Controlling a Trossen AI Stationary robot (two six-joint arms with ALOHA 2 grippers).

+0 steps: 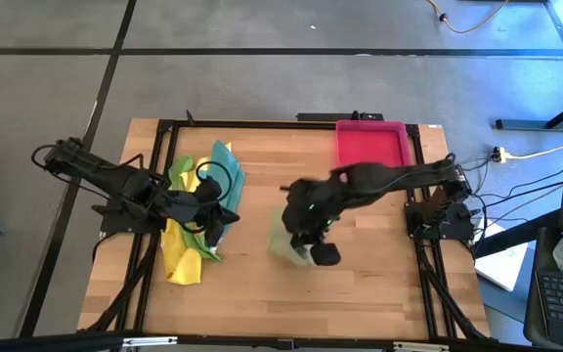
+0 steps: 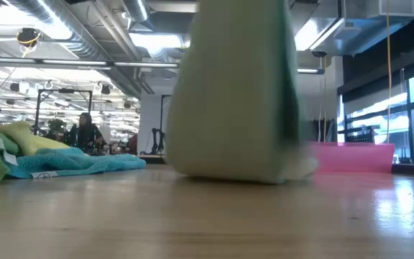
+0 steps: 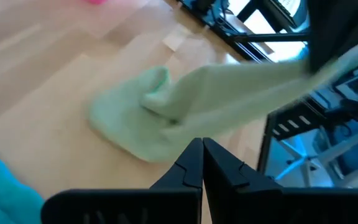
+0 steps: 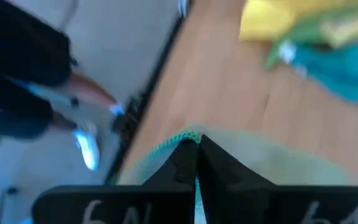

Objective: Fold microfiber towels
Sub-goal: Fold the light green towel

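Right pincer [image 4: 196,144] clenched on the edge of the pale olive towel [image 1: 286,244], lifting it off mid-tabletop; the cloth's lower part still rests on the wood. Left pincer [image 3: 202,149] clenched, empty, just beside the heap of yellow, green and teal towels [image 1: 198,210], which lies well apart from the olive towel toward the left arm's side. Pink tray [image 1: 369,143] at the far edge beyond the olive towel. Light wood tabletop [image 1: 360,293], black frame, grey floor around. Workshop room behind: ceiling ducts, strip lights, a person [image 2: 86,129] far off.
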